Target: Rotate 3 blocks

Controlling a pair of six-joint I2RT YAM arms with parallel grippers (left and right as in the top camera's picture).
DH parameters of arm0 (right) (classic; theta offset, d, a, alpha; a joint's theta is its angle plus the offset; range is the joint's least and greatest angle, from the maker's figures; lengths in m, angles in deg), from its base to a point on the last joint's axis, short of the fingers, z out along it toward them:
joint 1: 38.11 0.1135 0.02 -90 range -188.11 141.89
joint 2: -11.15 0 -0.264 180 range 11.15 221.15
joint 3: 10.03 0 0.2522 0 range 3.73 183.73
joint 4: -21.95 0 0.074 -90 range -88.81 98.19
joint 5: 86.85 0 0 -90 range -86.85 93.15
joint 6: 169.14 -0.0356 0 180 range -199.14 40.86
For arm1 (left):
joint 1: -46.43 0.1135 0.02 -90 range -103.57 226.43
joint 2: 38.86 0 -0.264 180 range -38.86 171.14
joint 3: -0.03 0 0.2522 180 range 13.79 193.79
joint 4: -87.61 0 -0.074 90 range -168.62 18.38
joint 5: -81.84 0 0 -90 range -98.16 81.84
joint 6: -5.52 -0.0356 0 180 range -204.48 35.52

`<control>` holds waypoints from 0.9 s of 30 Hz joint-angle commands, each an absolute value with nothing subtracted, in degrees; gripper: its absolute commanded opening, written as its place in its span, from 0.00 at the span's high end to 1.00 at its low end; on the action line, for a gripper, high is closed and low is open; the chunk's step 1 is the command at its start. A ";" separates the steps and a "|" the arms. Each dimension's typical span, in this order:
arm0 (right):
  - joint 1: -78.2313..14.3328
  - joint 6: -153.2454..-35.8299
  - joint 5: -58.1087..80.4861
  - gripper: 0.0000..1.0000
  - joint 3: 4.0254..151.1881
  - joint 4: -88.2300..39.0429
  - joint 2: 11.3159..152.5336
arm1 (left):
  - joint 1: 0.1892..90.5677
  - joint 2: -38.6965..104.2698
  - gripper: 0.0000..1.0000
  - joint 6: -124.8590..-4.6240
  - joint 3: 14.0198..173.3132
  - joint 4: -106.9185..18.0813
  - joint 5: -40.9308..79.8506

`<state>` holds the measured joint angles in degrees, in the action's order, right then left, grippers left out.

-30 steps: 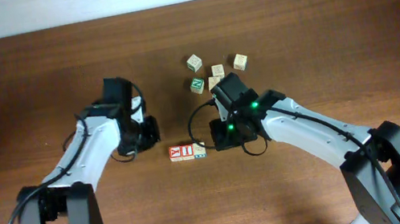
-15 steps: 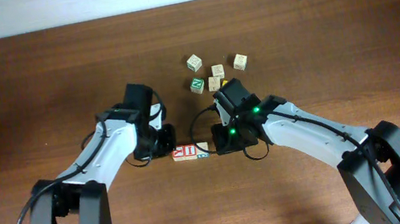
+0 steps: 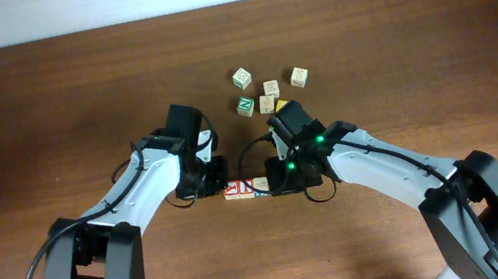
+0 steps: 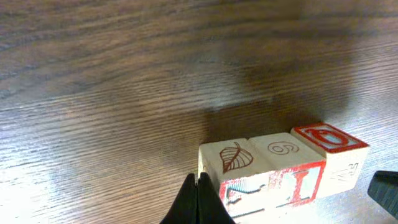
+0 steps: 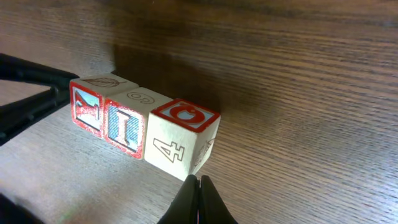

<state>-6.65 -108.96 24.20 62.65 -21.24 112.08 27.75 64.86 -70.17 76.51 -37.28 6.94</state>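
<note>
Three wooden blocks (image 3: 245,189) lie touching in a short row on the table. In the left wrist view they are a leaf-topped block (image 4: 233,158), a "6"-topped block (image 4: 283,149) and a red-topped block (image 4: 329,138). My left gripper (image 4: 199,186) is shut, its tip against the leaf block's outer end. In the right wrist view the row reads red "Y" (image 5: 87,107), red "I" (image 5: 127,126), then a block with a "4" (image 5: 180,140). My right gripper (image 5: 200,184) is shut, its tip at that block's lower corner. The overhead view has the left gripper (image 3: 221,185) and right gripper (image 3: 271,184) at opposite ends of the row.
Several loose cubes sit behind the right arm: a green-faced one (image 3: 244,106), another (image 3: 241,78), and tan ones (image 3: 271,87) (image 3: 299,76). The left gripper's dark fingers (image 5: 28,93) show at the left edge of the right wrist view. The wooden table (image 3: 417,51) extends all round.
My left arm has swung right until its shut tip meets the row's left end. The row has shifted a little right toward the right gripper, which barely moved.
</note>
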 commanded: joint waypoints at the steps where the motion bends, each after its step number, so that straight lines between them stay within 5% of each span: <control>1: -7.04 -109.25 25.25 0.96 62.12 -21.37 112.16 | 27.84 65.43 1.00 -71.07 75.79 -37.02 8.20; 27: -10.34 -113.75 30.00 0.96 57.51 -13.50 113.74 | 27.84 65.43 1.00 -71.09 75.74 -38.11 9.67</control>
